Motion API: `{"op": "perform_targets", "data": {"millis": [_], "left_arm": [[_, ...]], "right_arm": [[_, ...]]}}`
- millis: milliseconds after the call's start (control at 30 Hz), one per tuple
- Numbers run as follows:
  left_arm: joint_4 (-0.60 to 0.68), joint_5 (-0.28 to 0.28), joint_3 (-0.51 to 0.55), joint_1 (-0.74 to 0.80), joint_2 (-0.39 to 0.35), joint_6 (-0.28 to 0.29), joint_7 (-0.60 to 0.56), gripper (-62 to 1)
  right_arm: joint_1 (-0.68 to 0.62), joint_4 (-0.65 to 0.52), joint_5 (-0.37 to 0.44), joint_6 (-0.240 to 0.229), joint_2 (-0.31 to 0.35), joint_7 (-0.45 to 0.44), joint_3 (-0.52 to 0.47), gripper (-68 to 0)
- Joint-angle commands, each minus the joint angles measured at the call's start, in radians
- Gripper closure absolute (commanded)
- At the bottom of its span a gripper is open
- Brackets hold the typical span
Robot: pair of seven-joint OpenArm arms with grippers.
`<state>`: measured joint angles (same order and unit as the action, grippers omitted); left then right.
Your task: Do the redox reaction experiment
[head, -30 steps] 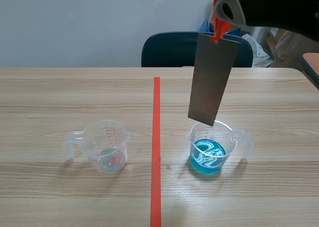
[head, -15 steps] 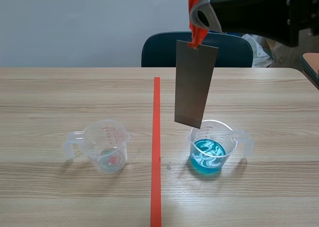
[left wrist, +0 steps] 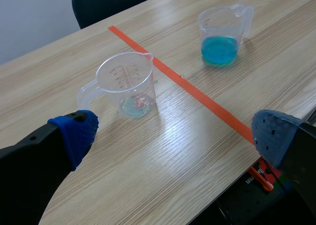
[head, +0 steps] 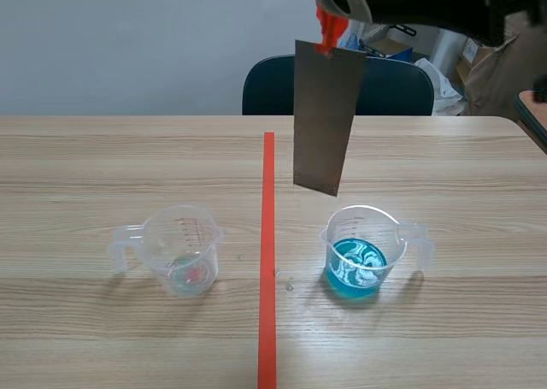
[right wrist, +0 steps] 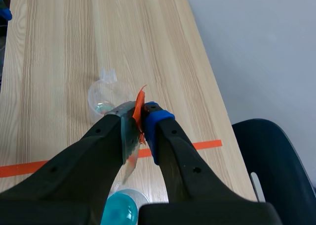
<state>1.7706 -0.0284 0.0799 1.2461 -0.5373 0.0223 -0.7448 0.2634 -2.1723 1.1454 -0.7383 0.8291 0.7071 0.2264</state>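
Two fingers of the raised right gripper [head: 327, 26] pinch the grey metal plate [head: 323, 120] by its orange-tagged top. It hangs just above the blue-liquid cup [head: 363, 250], not touching. The left gripper [left wrist: 174, 133] gapes wide before the clear cup [left wrist: 129, 84].

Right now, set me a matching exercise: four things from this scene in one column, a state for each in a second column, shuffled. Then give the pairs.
1. metal plate
2. cup on the right arm's side
3. cup on the left arm's side
4. left hand

A. open, holding nothing
B. holds blue liquid
C. hangs in the air, clamped at its top in the right hand
D. nearly empty, a reddish trace at the bottom

Pairs: 1-C, 2-B, 3-D, 4-A.
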Motion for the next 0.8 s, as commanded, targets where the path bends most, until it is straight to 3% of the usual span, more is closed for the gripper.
{"op": "perform_targets", "data": {"millis": [0, 267, 400, 533, 767], "left_arm": [[0.009, -0.017, 0.001, -0.002, 0.005, -0.002, -0.014, -62.3], [0.009, -0.145, 0.001, -0.002, 0.005, -0.006, -0.012, -62.3], [0.009, -0.153, 0.001, -0.002, 0.005, -0.013, 0.014, -62.3], [0.009, -0.197, 0.001, -0.002, 0.005, -0.018, 0.045, -62.3], [0.009, -0.197, 0.001, -0.002, 0.005, -0.021, 0.058, -62.3]], "right_arm": [[0.038, 0.014, 0.007, -0.007, -0.031, 0.003, 0.032, -0.6], [0.195, 0.088, 0.007, -0.007, -0.153, 0.079, 0.187, -0.6], [0.273, 0.145, 0.007, -0.007, -0.219, 0.109, 0.259, -0.6], [0.338, 0.212, 0.006, -0.007, -0.288, 0.128, 0.323, -0.6], [0.429, 0.326, 0.006, -0.007, -0.410, 0.157, 0.398, -0.6]]}}
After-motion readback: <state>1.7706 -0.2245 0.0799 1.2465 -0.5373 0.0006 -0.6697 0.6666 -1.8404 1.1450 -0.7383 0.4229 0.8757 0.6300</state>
